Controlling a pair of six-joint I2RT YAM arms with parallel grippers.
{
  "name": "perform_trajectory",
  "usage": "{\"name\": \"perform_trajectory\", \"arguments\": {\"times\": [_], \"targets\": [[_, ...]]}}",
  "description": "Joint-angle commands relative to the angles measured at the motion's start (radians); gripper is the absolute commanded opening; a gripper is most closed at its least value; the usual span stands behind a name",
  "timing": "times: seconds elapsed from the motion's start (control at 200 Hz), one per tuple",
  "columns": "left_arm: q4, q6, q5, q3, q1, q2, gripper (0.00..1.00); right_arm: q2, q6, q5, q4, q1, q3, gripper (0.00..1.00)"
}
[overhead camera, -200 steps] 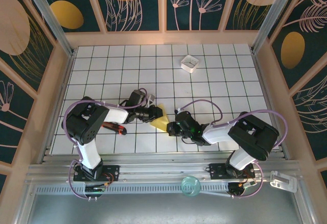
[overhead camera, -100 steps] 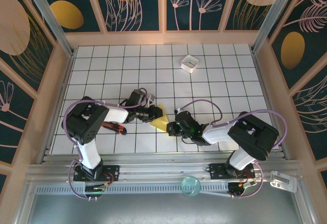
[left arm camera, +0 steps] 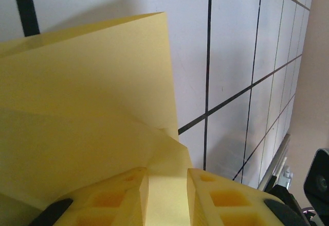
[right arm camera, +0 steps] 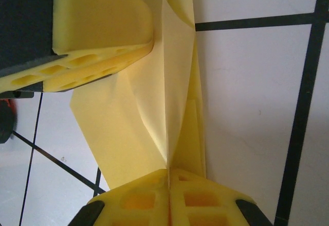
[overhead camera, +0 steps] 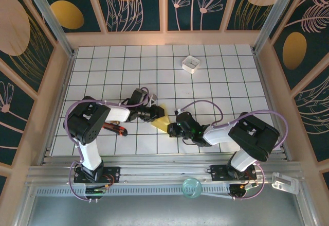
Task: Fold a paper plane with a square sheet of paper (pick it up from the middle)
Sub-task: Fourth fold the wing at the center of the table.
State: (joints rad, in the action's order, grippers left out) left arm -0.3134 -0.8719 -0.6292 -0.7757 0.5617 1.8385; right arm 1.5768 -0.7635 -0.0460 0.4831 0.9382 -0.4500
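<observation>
On the counter (overhead camera: pixel 216 82): sheet (overhead camera: pixel 160 121) creased, partly folded (more folds remain)
Right pincer (right arm camera: pixel 168 174): clenched on sheet
Left pincer (left arm camera: pixel 167 179): astride sheet, grip unclear

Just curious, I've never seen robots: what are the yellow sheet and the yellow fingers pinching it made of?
The yellow sheet looks like thin matte paper: it holds sharp creases. The fingers seem matte printed plastic or rubber, perhaps soft: open cells show.
</observation>
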Motion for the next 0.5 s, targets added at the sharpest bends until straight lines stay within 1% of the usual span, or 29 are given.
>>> {"name": "perform_trajectory", "arguments": {"times": [0.0,0.23,0.365,0.495], "targets": [[0.005,0.0,-0.022,-0.021,-0.012,-0.021,0.29,0.058,0.016,0.0,-0.049,-0.005,0.007,0.07],[-0.021,-0.023,-0.055,-0.023,-0.012,-0.044,0.3,0.061,0.018,-0.006,-0.048,-0.009,0.004,0.07],[-0.037,-0.029,-0.076,-0.025,-0.012,-0.028,0.3,0.066,0.019,-0.008,-0.049,-0.009,0.0,0.07],[-0.024,-0.021,-0.071,-0.034,-0.012,-0.009,0.3,0.063,0.019,-0.008,-0.05,-0.009,-0.001,0.07]]}}
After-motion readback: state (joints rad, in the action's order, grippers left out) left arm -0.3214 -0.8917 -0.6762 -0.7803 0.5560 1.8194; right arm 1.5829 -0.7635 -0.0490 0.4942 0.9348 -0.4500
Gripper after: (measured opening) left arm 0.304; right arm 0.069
